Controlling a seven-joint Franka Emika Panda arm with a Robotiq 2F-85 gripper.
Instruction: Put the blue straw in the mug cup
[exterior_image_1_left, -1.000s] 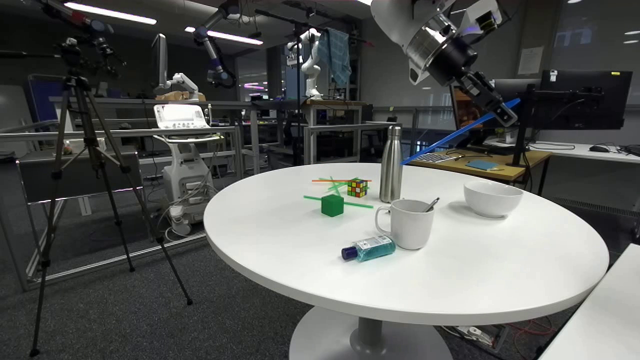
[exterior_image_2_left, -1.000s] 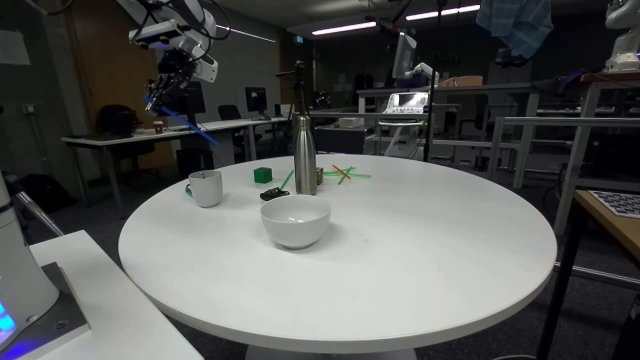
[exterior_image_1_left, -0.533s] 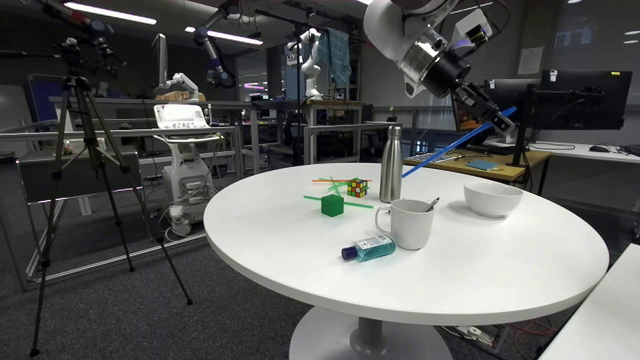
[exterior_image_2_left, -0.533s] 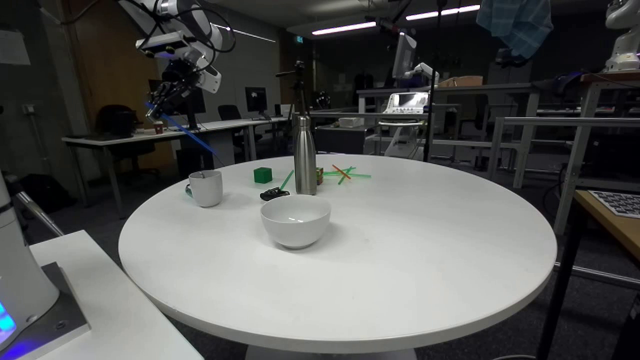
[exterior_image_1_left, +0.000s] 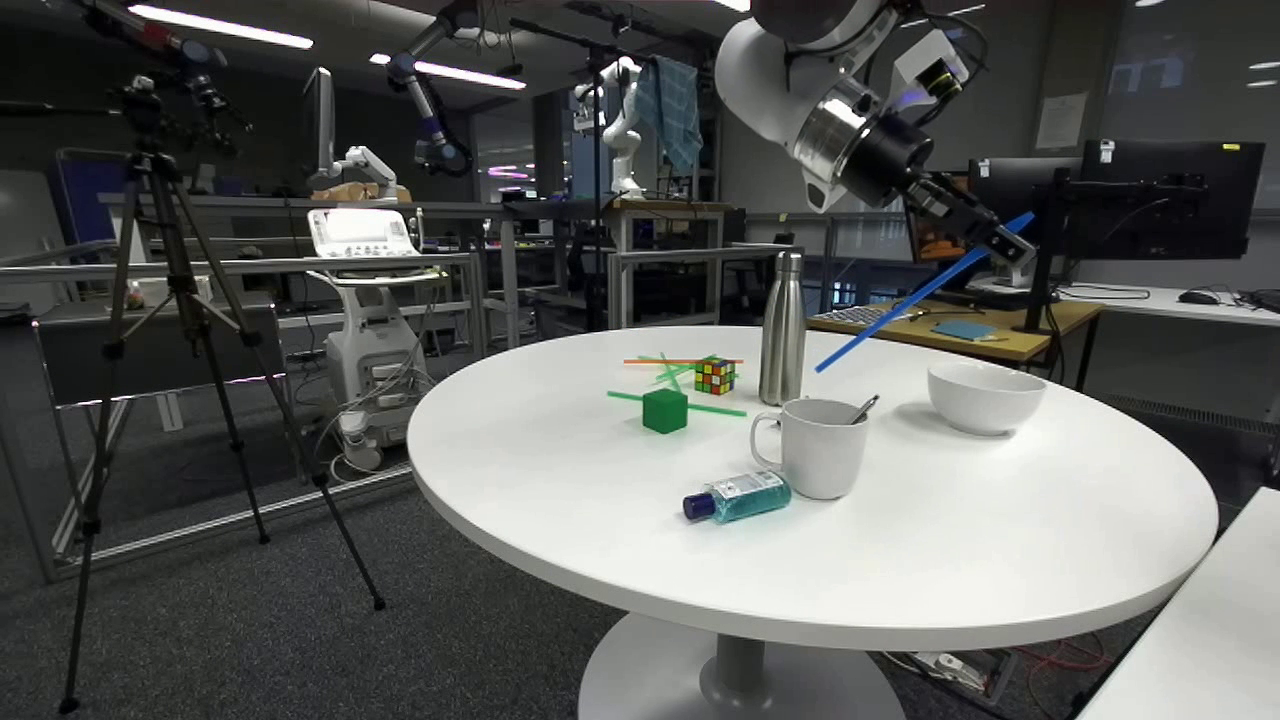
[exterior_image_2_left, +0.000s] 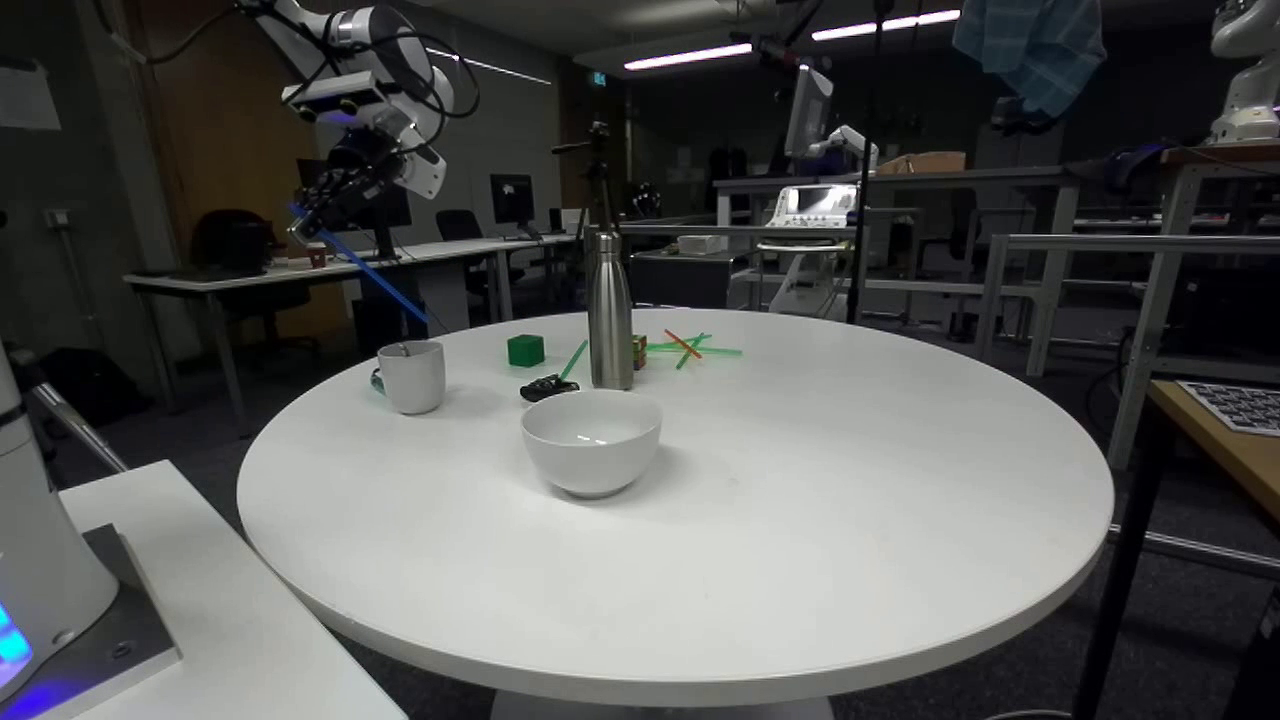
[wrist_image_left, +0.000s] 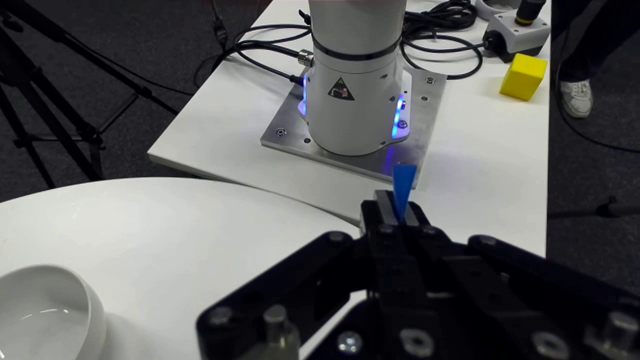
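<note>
The white mug (exterior_image_1_left: 822, 455) stands upright on the round table in both exterior views (exterior_image_2_left: 413, 385), with a pen (exterior_image_1_left: 863, 409) leaning inside it. My gripper (exterior_image_1_left: 1010, 246) is shut on the blue straw (exterior_image_1_left: 900, 311) near its upper end, well above the table. The straw slants down from the fingers, and its lower end shows just above the mug's rim, apart from it, in both exterior views (exterior_image_2_left: 385, 284). In the wrist view the gripper (wrist_image_left: 398, 212) pinches the straw (wrist_image_left: 404, 181); only a short upper piece shows, the rest hidden.
A steel bottle (exterior_image_1_left: 782, 335) stands behind the mug. A white bowl (exterior_image_2_left: 590, 450) and a dark small object (exterior_image_2_left: 549, 388) stand near it. A teal bottle (exterior_image_1_left: 748, 496) lies beside the mug. A green cube (exterior_image_1_left: 665, 411), a Rubik's cube (exterior_image_1_left: 715, 376) and loose straws (exterior_image_2_left: 690, 350) lie farther off.
The gripper has moved slightly down and tilted. The straw slants more steeply, and its lower end has come down closer to the mug's rim. The table objects have not moved.
</note>
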